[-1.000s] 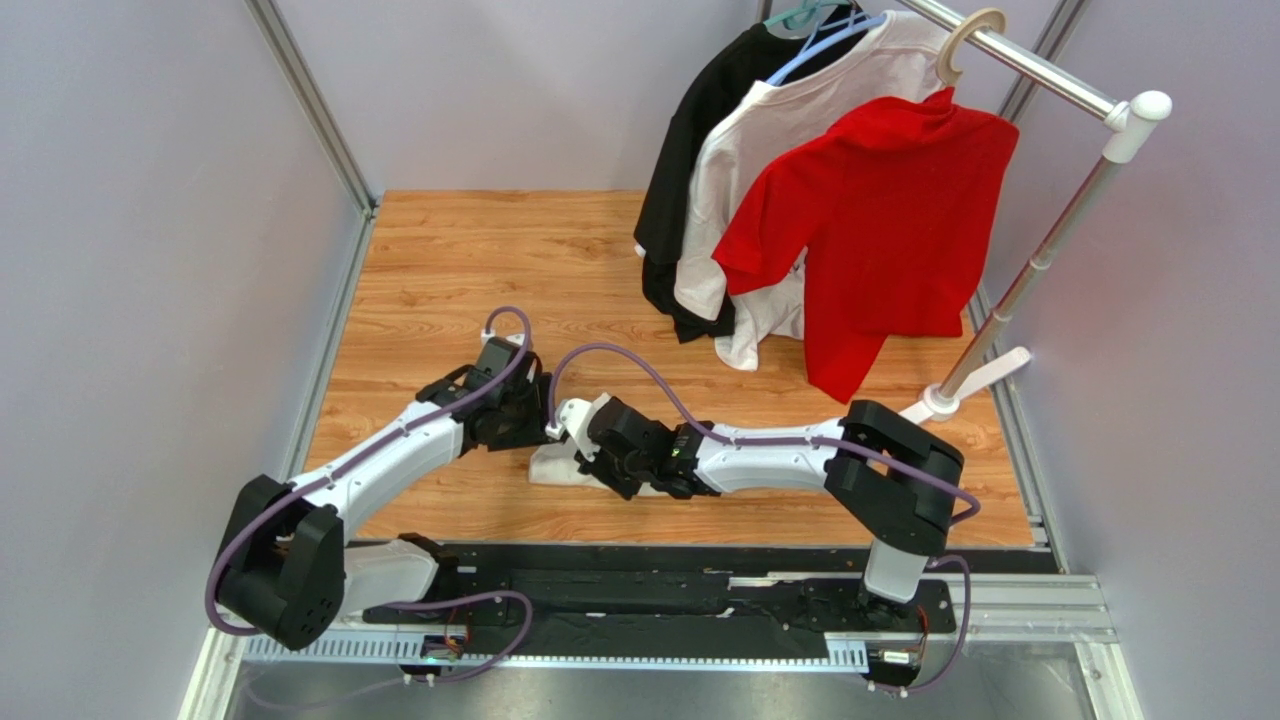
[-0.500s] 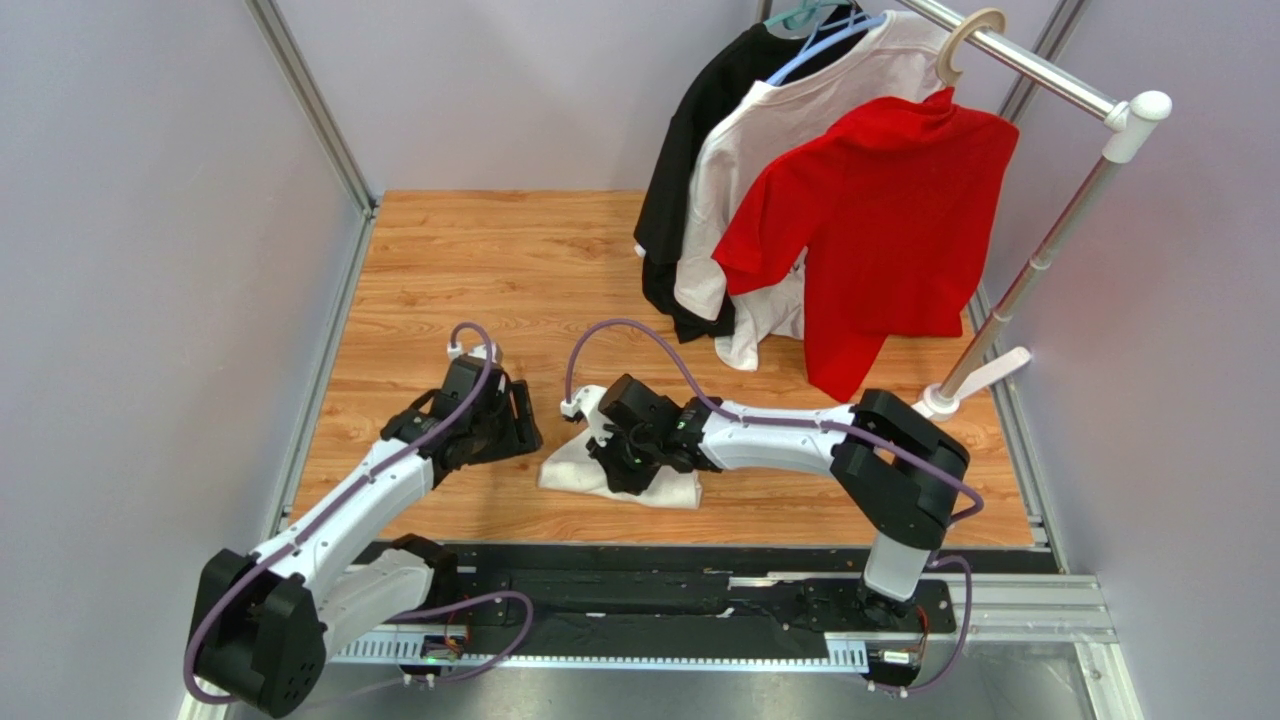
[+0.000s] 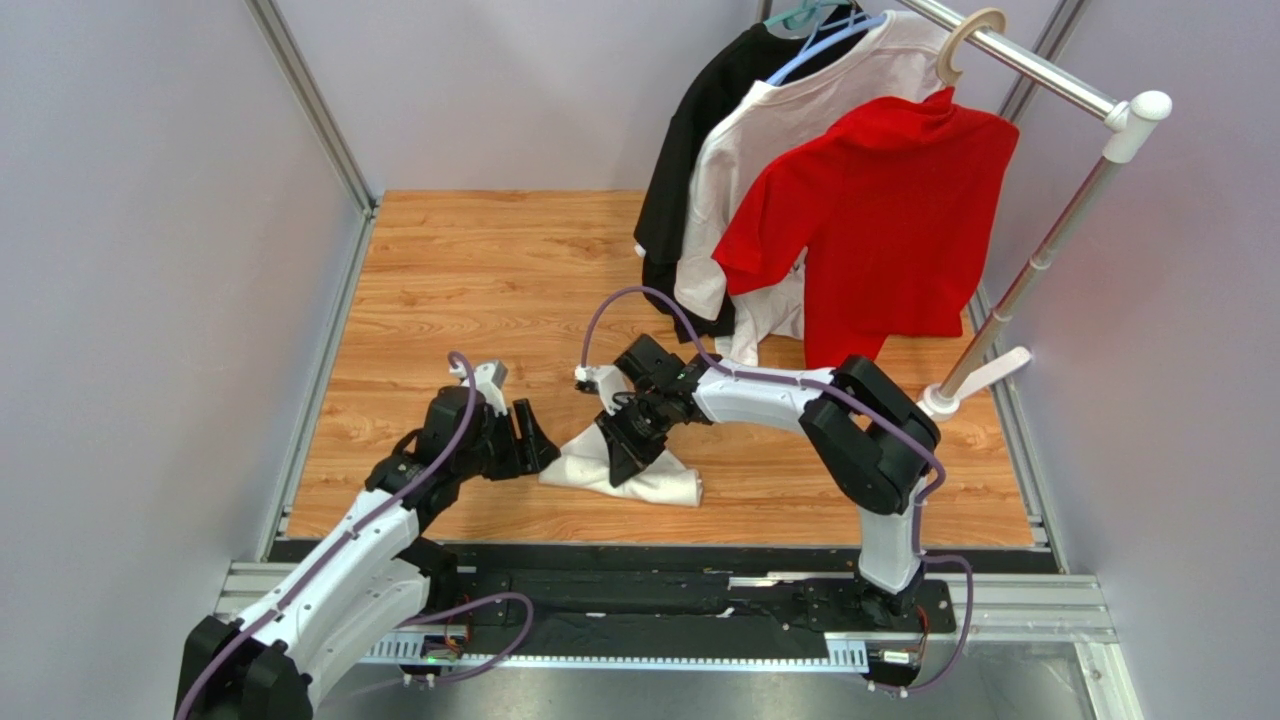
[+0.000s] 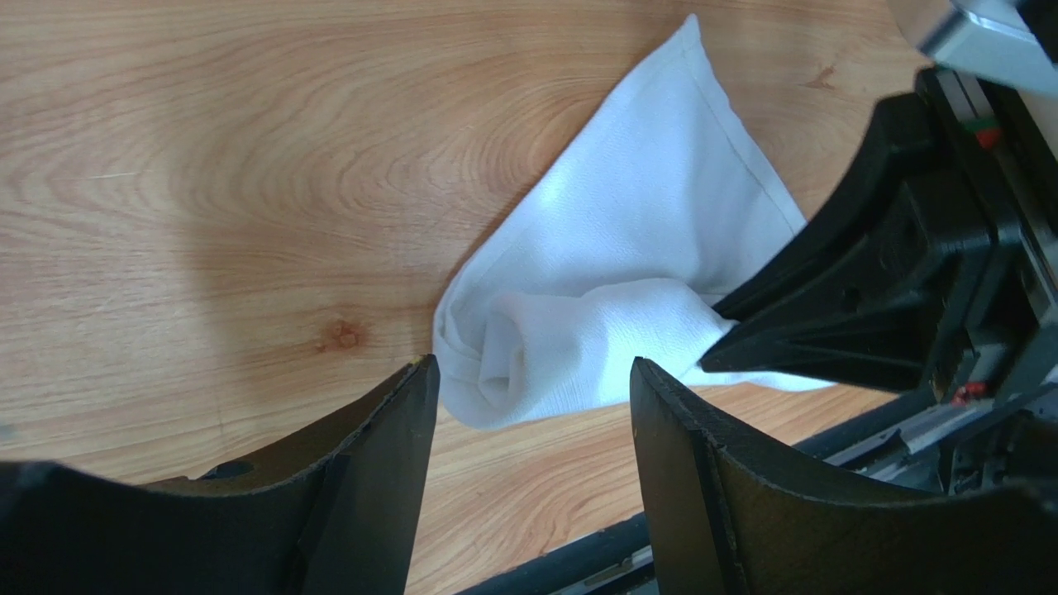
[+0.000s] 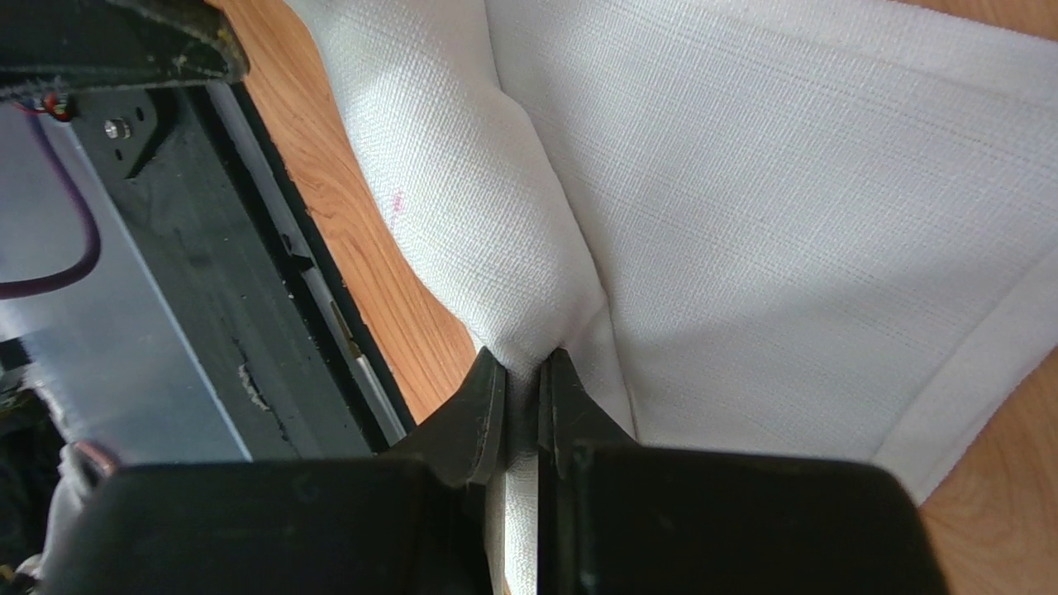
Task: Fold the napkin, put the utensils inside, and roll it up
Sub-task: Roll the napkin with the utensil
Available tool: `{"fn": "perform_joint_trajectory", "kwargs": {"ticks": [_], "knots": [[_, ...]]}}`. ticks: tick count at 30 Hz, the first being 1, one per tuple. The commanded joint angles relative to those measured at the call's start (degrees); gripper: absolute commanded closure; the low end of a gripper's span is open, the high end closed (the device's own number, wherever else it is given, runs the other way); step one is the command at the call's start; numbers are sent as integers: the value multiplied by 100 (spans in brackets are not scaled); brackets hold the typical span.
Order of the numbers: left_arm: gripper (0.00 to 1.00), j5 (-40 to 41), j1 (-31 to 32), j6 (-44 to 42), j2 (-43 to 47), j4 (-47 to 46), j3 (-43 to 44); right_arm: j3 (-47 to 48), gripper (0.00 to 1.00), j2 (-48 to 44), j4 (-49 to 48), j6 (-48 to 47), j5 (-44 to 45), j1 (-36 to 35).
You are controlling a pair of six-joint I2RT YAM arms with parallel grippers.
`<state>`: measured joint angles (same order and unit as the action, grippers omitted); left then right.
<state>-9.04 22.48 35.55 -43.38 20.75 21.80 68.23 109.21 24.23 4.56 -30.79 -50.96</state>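
Left gripper (image 4: 532,372) stands wide and empty. A second ago it was close beside the right gripper (image 5: 523,378), by the cloth; its wrist has since drawn back toward its own side. The napkin (image 4: 621,236) lies just ahead of its fingertips, apart from them, on the wooden tabletop (image 4: 248,186). The bunched, partly rolled end (image 4: 497,360) is nearest the hand, and a flat pointed flap runs away beyond it. On the far side of that roll the right gripper is clamped tight on a pinch of the fabric, which bulges ahead of its pads. No spoon shows in any view, so whether it sits inside the roll cannot be told. Judgement: the left has let go and the right alone holds the roll. Rolling is begun but unfinished, the flap still loose, and the roll may slacken.
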Motion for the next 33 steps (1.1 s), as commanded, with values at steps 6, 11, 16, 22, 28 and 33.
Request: {"fn": "perform_joint_trajectory", "kwargs": {"ticks": [6,11,16,22,28,33], "knots": [[33,-458,-16,74,-65,-827,-264,313,100,1023,996,-429,-595,455],[35,-406,-16,136,-391,-1091,-264,455,100,1278,1075,-614,-885,578],[39,-511,-16,215,-820,-1425,-229,577,100,1577,1128,-649,-1052,666],[55,-617,-16,216,-1260,-1636,-150,648,100,1639,1110,-649,-1044,737],[100,-441,-15,5,-1603,-1215,113,630,78,1358,1084,-553,-842,789],[100,-55,-16,-197,-1990,-600,570,552,41,771,1005,-334,-543,807]]}}
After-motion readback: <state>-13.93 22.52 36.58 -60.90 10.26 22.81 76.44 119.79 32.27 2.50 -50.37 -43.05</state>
